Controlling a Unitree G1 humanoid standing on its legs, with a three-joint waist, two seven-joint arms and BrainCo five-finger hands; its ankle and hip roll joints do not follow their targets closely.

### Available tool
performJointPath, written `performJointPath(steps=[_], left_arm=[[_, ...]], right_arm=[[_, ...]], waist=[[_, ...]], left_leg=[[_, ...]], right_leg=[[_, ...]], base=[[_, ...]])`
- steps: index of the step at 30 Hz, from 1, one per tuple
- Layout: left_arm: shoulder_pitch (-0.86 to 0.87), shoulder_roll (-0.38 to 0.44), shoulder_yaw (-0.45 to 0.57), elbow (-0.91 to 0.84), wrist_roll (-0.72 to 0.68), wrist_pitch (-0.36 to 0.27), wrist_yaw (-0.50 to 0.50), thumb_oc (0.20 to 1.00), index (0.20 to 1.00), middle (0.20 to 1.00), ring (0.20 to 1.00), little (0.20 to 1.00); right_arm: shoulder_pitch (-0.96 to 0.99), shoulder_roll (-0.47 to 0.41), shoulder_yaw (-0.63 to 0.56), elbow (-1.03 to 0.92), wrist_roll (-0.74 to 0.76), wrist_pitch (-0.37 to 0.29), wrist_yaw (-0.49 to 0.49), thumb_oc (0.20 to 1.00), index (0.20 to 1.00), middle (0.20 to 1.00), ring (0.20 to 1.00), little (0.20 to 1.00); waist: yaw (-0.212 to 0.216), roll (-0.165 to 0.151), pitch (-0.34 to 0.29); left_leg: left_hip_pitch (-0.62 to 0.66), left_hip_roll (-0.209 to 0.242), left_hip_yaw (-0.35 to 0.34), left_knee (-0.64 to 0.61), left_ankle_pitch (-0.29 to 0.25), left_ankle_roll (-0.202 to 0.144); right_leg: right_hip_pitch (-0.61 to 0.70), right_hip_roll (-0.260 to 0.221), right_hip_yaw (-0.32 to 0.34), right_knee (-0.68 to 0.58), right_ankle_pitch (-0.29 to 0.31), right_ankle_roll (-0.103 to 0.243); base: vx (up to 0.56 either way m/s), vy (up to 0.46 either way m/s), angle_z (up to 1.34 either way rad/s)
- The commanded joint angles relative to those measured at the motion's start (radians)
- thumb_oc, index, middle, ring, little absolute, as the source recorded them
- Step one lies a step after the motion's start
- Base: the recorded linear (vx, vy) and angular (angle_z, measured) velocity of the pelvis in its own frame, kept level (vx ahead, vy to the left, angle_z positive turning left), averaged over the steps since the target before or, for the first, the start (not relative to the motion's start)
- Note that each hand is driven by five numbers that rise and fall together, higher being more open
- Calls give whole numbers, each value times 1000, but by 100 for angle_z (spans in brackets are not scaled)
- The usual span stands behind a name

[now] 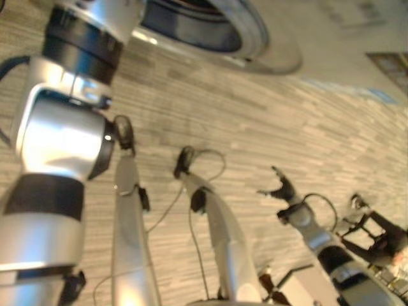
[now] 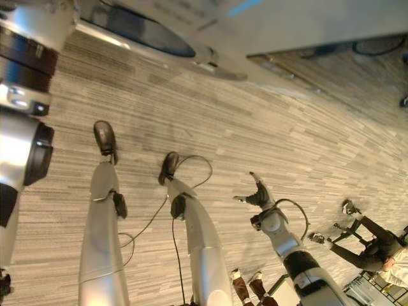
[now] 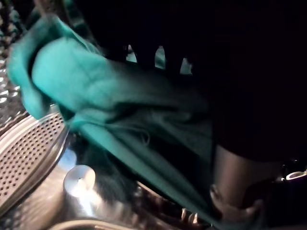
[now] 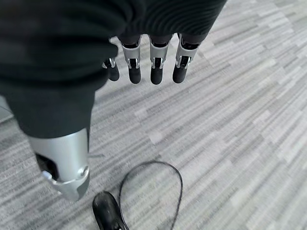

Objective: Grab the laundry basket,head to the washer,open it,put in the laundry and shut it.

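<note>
**Loading step: laundry in drum**

Left hand (image 3: 230, 191) inside the washer drum (image 3: 33, 153), opening on teal laundry (image 3: 86, 81); release is under way. Washer door (image 1: 210, 25), upper centre, open. Right hand (image 4: 153, 67) idle over floor (image 4: 230, 143), fingers relaxed, empty. Left: let go, withdraw, shut door.

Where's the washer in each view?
Left eye: washer at the top edge, its round opening dark.
Right eye: top left.
Left wrist: seen from inside, its perforated drum beside teal cloth.
Right wrist: striped floor, the landmark shared with both eye views.
</note>
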Motion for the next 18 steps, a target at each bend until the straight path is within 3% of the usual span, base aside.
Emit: performJointPath(steps=[1,13,18], left_arm=[[29,-15,7,-52,39,-69,-50,1000,1000,1000,1000,1000],[118,-29,-11,-66,129,-27,-65,1000,1000,1000,1000,1000],[92,-19,-98,25,204,53,-106,1000,1000,1000,1000,1000]], right_arm=[[124,-27,-18,33,-15,10,7,1000,1000,1000,1000,1000],[121,-24,5,65,-16,-7,10,1000,1000,1000,1000,1000],[117,-39,4,74,-7,-12,17,1000,1000,1000,1000,1000]], waist=[[-27,34,-62],[-9,46,-52],[2,67,-50]], left_leg=[[8,-10,-5,20,-127,18],[2,-5,-12,14,-116,14],[6,-3,-5,0,-106,12]], right_leg=[[103,3,1,57,-80,36],[78,5,-9,85,-95,23],[80,3,-8,83,-101,15]], base=[[0,0,0],[0,0,0],[0,0,0]])
